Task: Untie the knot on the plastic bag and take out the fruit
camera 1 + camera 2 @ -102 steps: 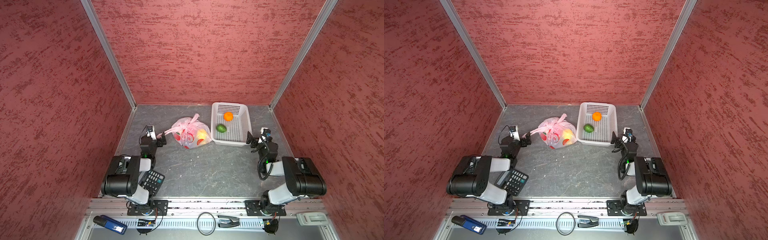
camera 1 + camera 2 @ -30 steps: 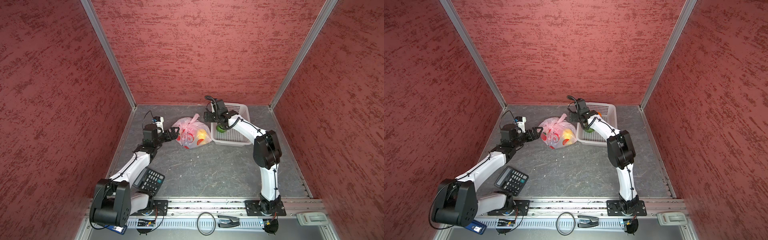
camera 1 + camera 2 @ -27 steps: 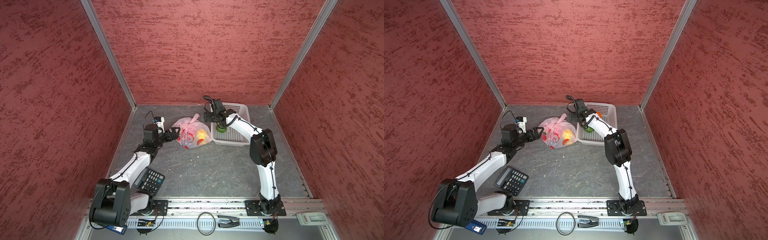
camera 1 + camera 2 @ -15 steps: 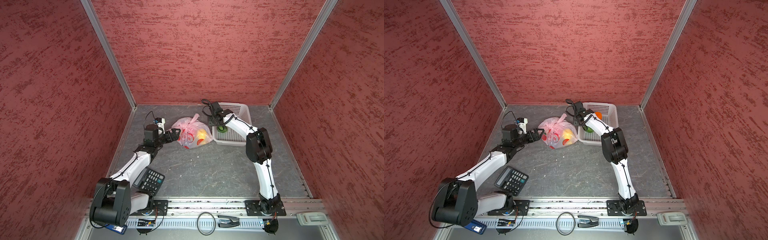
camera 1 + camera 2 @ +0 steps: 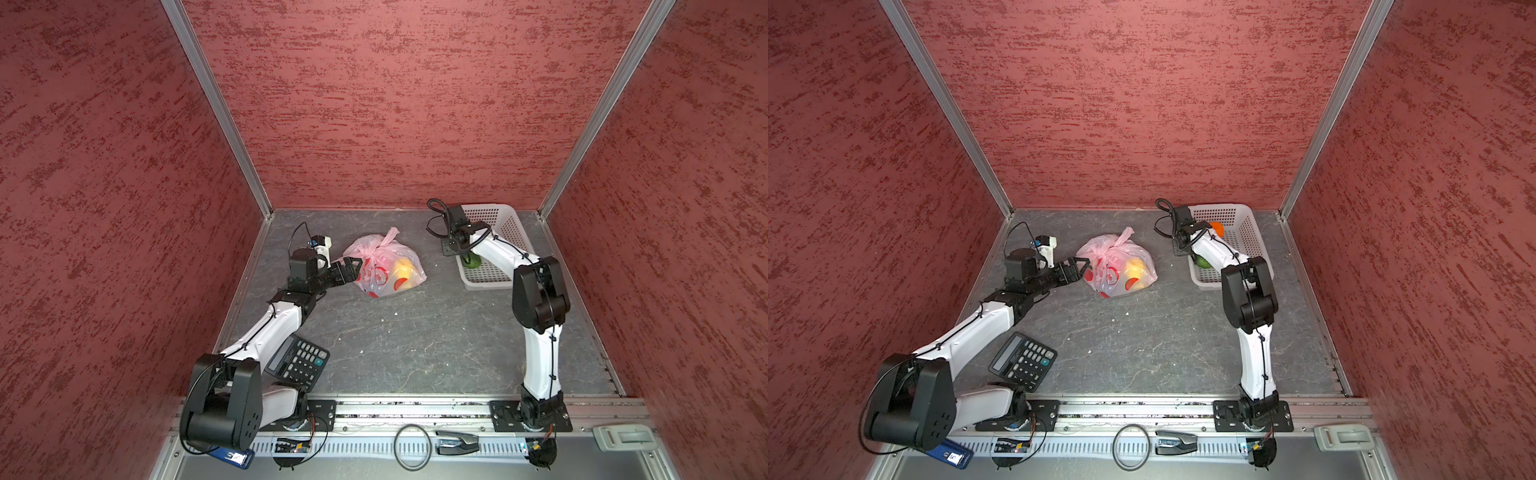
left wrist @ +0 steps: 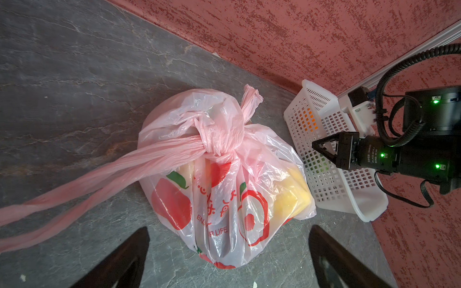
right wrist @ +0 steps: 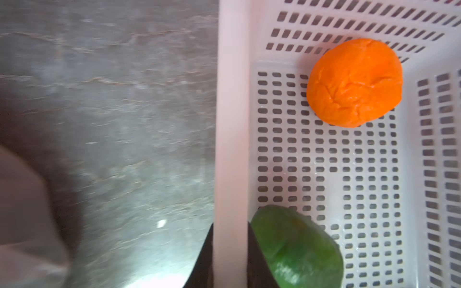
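Untying looks unstarted: the plastic bag (image 5: 386, 270), knot (image 6: 214, 139) tied, sits mid-frame in both top views. The left gripper (image 5: 352, 266) gapes beside it; the right gripper (image 7: 230, 239) pinches the basket (image 7: 232, 124) rim. Next, probably, a grip on the knot.

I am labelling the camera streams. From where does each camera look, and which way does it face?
Both top views: high over the front edge, facing down toward the back wall; left arm, right arm, plastic bag, basket.
Left wrist: on the left arm, facing the knot; tips of the open left gripper show.
Right wrist: on the right arm, facing down on the basket rim, which the right gripper clamps; mandarin inside.
Shared: left wrist and top views show plastic bag, basket, right gripper.
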{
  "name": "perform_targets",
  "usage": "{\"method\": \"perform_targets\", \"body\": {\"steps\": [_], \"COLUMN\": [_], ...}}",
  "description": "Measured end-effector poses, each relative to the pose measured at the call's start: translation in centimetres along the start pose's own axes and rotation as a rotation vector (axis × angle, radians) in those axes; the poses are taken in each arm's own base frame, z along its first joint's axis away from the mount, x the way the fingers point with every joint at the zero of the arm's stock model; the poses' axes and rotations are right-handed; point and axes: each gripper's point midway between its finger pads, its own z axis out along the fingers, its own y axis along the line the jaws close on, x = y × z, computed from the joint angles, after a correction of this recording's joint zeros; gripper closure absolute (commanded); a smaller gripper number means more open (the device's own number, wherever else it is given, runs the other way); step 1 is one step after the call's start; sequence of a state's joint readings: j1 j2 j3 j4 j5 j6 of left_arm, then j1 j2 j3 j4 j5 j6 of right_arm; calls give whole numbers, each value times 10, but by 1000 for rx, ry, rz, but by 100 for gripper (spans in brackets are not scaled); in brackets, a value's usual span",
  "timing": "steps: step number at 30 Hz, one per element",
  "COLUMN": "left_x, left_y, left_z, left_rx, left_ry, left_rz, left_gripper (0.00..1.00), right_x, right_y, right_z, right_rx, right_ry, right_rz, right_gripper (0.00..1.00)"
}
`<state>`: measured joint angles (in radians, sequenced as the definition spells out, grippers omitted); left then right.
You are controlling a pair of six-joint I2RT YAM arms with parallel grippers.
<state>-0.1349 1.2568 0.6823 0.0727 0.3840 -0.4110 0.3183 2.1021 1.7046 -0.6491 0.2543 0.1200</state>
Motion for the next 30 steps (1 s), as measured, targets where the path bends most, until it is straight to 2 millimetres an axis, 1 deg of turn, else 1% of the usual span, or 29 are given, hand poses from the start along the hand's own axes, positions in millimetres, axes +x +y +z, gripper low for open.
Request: {"method": "perform_targets", "body": {"steps": [8,13,15,18,20,22,25,27,29,30], "left_x": [2,2,2,-1,-6,-14,-22,-22,-19,-17], "left_y": [1,0,0,0,0,-3,-4,-1,5,8], "left_z": [0,-2,-2,-3,-4,-4,-6,-7,-8,-8], "left_rx": [-4,-6,-7,-24,-50,-69,-95,-114,-142,-154], "left_ry": [10,13,15,21,26,23,12,15,29,35], "left_rz": [-3,-1,0,-3,3,14,24,24,18,14], "left_gripper": [0,0,0,0,0,0,0,0,0,0], "right_x": [-4,-4,-4,-4,-4,-3,-2,-4,-11,-17], "right_y": [-50,-65,-69,-70,-68,-65,-57,-48,-38,-28], "right_z": [9,12,12,12,12,12,8,-3,-23,-37], "right_rx": [68,88,94,94,84,68,24,-13,-52,-77], "right_ry": [6,12,13,13,13,18,26,20,-9,-31], "right_rz": [-44,-43,-43,-43,-41,-40,-25,-16,-12,-15], "right_gripper": [89,89,85,71,55,46,38,34,31,30]}}
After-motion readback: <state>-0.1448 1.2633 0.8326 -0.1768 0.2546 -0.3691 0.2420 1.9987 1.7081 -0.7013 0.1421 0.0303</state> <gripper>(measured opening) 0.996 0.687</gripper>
